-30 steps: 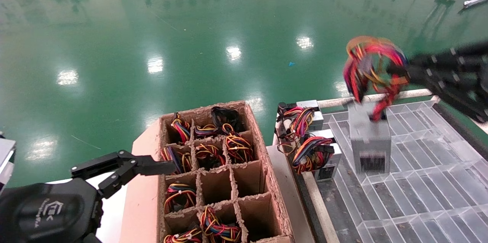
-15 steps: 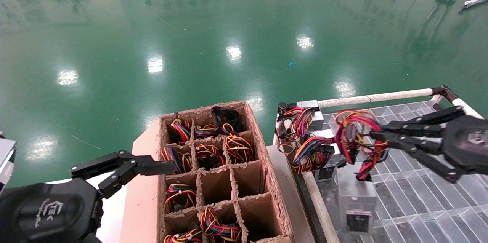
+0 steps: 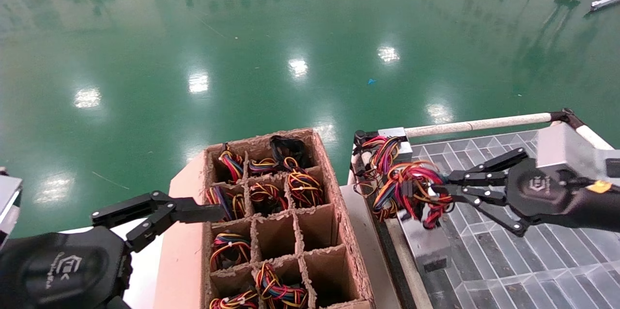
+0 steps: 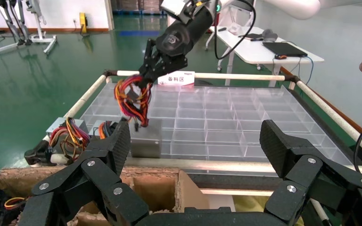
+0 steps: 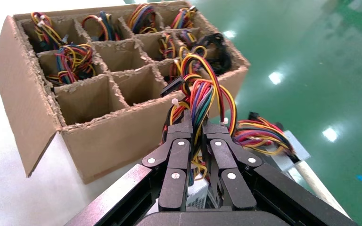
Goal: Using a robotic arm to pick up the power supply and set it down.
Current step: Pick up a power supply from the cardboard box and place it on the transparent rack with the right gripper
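My right gripper (image 3: 438,192) is shut on the red, orange and yellow wire bundle (image 3: 411,188) of the power supply. Its grey metal box (image 3: 425,245) hangs below, low at the left edge of the clear tray; I cannot tell if it touches. In the right wrist view the fingers (image 5: 179,155) of that gripper (image 5: 197,123) clamp the wires (image 5: 200,89). From the left wrist view, the box (image 4: 146,137) shows under the right gripper (image 4: 146,77). My left gripper (image 4: 195,141) is parked, open and empty, at the carton's near left (image 3: 193,212).
A cardboard divider carton (image 3: 345,231) holds several wired power supplies in its cells. Other power supplies (image 3: 387,149) stand at the far left corner of the clear compartment tray (image 3: 533,260), which a white pipe rail (image 3: 474,124) borders. Green floor lies beyond.
The right gripper has carried the power supply down and leftward, from high over the tray's far rail to low at the tray's left edge. The left arm has not moved.
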